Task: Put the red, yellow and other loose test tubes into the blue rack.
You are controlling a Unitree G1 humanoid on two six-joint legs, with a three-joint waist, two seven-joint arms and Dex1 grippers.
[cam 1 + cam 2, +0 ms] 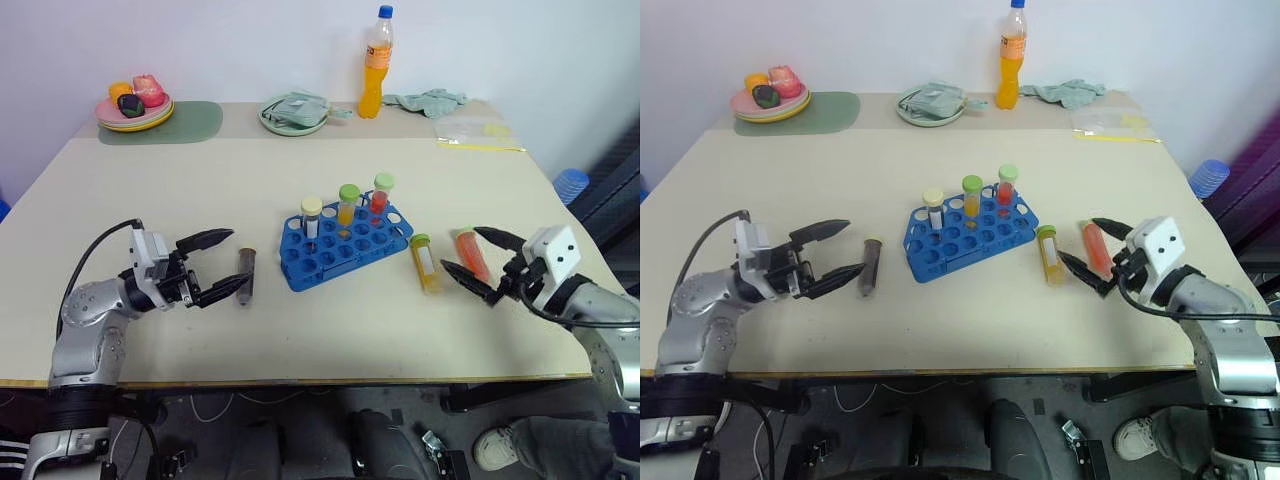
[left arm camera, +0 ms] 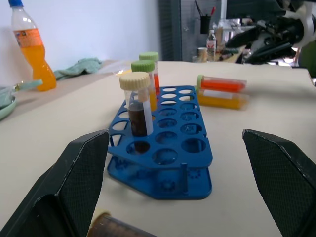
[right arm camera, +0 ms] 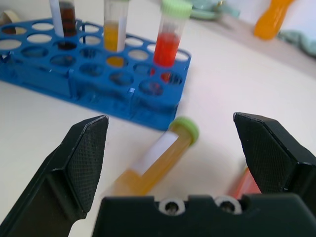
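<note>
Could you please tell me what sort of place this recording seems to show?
Probably a lab or office room set up for robot trials: a plain table against a white wall, holding a blue rack with capped test tubes, alongside everyday props such as an orange drink bottle and a plate of toy food.

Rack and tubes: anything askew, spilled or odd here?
Nothing spilled. Three capped tubes stand upright in the rack. Three more lie flat on the table: a dark tube left of the rack, a yellow tube and a red tube to its right. All are capped.
</note>
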